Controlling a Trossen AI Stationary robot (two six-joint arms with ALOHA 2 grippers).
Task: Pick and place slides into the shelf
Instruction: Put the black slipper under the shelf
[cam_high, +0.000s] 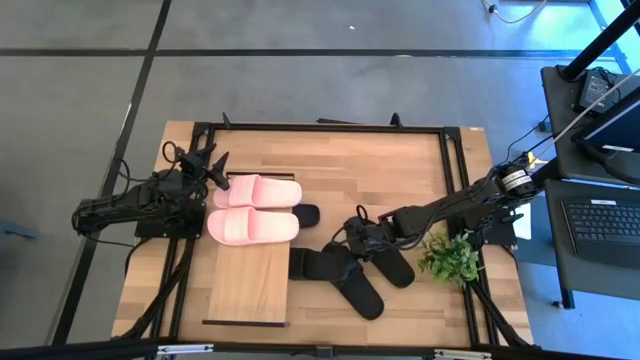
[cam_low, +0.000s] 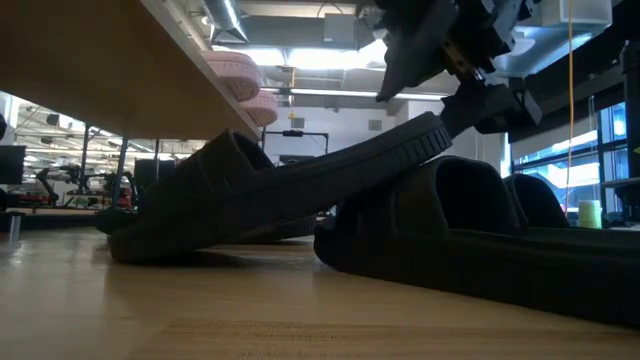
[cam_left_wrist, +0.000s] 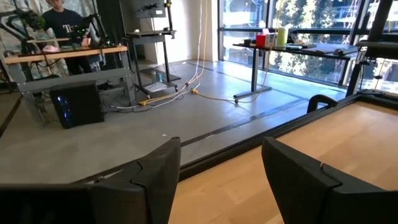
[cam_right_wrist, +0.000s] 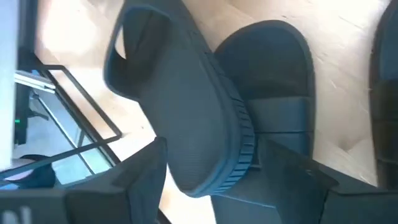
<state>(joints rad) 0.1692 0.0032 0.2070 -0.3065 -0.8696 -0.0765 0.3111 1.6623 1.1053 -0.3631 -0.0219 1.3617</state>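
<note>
Two pale pink slides (cam_high: 254, 191) (cam_high: 250, 226) lie on the light-wood top of the shelf (cam_high: 250, 285). In the low view they show on the plank (cam_low: 243, 78). My right gripper (cam_high: 353, 238) is closing on a black slide (cam_high: 318, 264) beside the shelf. This slide is tilted (cam_low: 270, 190) and leans over a second black slide (cam_low: 450, 215). One more black slide lies close by, and another (cam_high: 306, 214) sticks out from under the shelf. My left gripper (cam_high: 214, 166) is open at the shelf's far left corner, and nothing is between its fingers (cam_left_wrist: 155, 180). My right gripper has the black slide's raised end (cam_right_wrist: 208, 177) between its two fingers (cam_right_wrist: 144, 171), coming slantwise from above and the table's right. That end is lifted (cam_low: 425, 135); the strap end (cam_low: 135, 245) rests on the table, so the slide slopes up toward the fingers.
A small green plant (cam_high: 452, 258) stands right of the black slides, close under my right arm. The black frame (cam_high: 455, 150) runs round the tabletop. Bare wood shows on the far half of the table (cam_high: 370, 170) and on the shelf's near half.
</note>
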